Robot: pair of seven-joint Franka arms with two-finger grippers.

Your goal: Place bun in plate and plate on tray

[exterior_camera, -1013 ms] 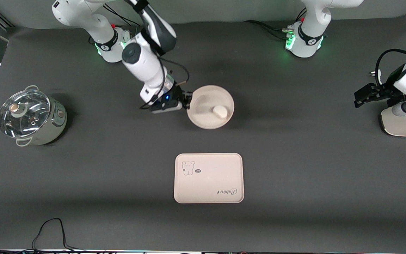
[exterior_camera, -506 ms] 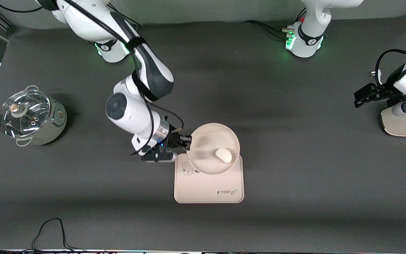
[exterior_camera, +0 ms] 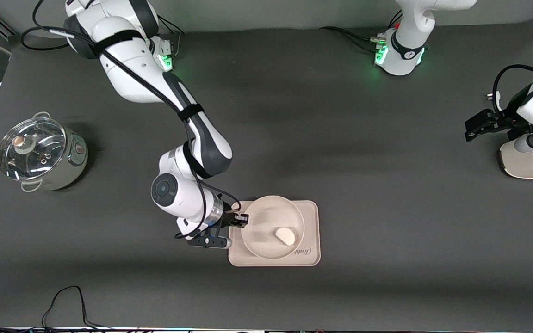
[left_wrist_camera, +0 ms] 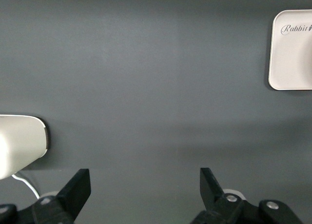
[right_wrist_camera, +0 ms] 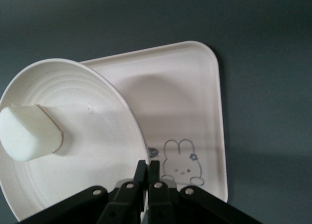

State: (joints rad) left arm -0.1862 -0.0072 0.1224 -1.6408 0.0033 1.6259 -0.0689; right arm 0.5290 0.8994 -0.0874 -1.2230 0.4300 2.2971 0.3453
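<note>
Right gripper [exterior_camera: 242, 221] is pinched tight on the rim of the plate [exterior_camera: 263, 240], bun [exterior_camera: 285, 236] sitting inside, held over the tray [exterior_camera: 310, 217], while farther back at the left arm's end of the table the left gripper [exterior_camera: 474, 126] just waits, fingers spread wide.

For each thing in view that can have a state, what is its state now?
bun: lying in the plate.
plate: over the tray, rim gripped.
tray: flat on the table.
right gripper: shut on the plate.
left gripper: open, waiting.
pot: lid on.
</note>
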